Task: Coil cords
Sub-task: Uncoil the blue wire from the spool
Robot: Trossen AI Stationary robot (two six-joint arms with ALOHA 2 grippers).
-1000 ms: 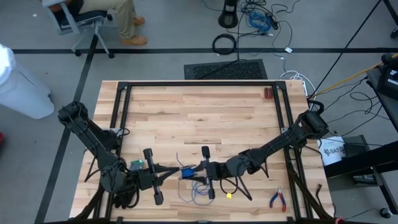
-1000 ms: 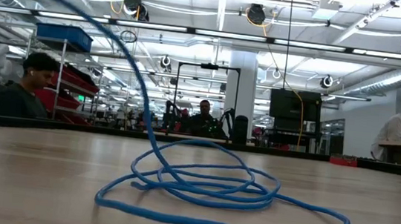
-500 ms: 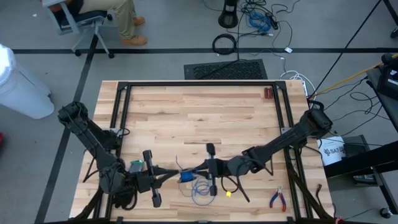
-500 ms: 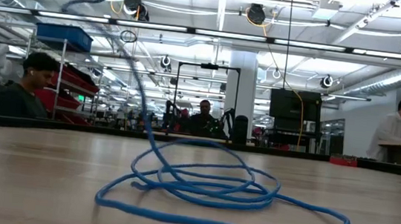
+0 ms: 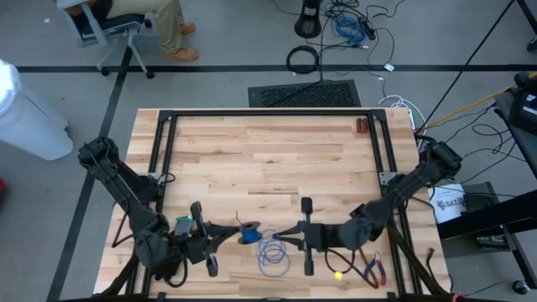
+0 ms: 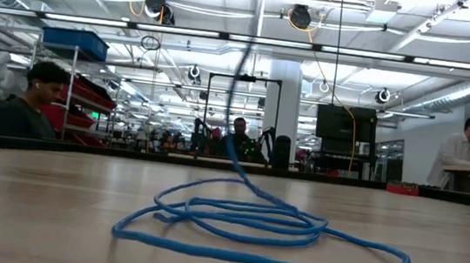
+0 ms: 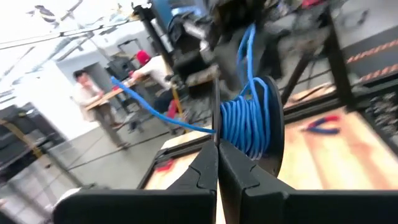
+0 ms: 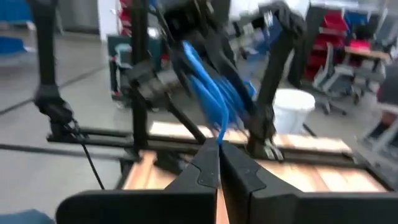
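1. The thin blue flexible cord [image 5: 270, 252] lies in loose loops on the pale wooden worktop [image 5: 268, 159] between both grippers, with a wound bundle [image 7: 252, 121] at the left gripper's tips.
2. The left gripper [image 5: 228, 234] is clamped tight on the bundle.
3. The right gripper [image 5: 279, 236] pinches the cord's strand [image 8: 208, 93].
4. Red-and-blue-handled pliers [image 5: 373, 268] lie to the right of the right gripper.

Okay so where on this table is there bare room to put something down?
The table's far half is bare wood, apart from a small dark red item at its far right corner. The near edge is crowded: both grippers, the blue cord and the pliers.
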